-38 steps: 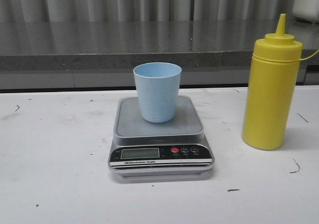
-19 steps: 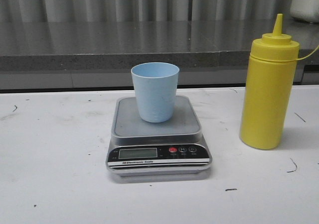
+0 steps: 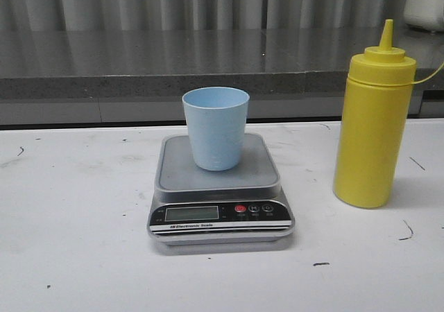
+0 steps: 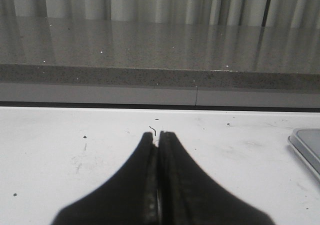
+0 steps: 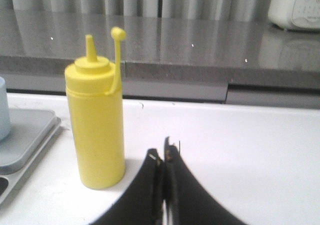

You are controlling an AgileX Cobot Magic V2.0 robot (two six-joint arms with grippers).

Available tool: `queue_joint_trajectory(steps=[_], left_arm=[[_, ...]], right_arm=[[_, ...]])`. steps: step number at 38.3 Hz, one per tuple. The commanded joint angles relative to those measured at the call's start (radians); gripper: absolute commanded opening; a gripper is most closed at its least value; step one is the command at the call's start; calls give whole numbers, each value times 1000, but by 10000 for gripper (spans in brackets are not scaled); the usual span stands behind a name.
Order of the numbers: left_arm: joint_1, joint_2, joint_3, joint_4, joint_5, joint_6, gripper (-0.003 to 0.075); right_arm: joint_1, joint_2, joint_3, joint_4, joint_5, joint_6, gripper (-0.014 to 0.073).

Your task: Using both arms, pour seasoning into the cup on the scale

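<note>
I think I am working in a kitchen-like test room: a white tabletop (image 3: 76, 256) with marks, a grey stone counter (image 3: 139, 55), and a white kitchen machine (image 5: 295, 7).

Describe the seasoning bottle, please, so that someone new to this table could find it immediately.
On the white table, a silver-grey scale sits near the middle with a pale-blue cup on its platform. To the scale's right, apart from it, stands the seasoning bottle, upright. It is the only yellow item, taller than the cup, topped with a conical nozzle.
</note>
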Motion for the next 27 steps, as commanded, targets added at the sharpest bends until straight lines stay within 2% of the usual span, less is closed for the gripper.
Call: queue_joint_trajectory(steps=[1,4,11,27], left_arm=[[0,-17,23,-9,-86,-8,-20],[0,-17,23,-9,-86,-8,-20],[0,-15,23,-9,-86,-8,-20],[0,-15,23,-9,-86,-8,-20]], right_arm=[[-13,-29,4,-14,-39,10,-120],[-14,-68,1,-14,42,10,-120],[-14,-66,1,-14,129,10,-120],[-14,-66,1,-14,140,10,-120]])
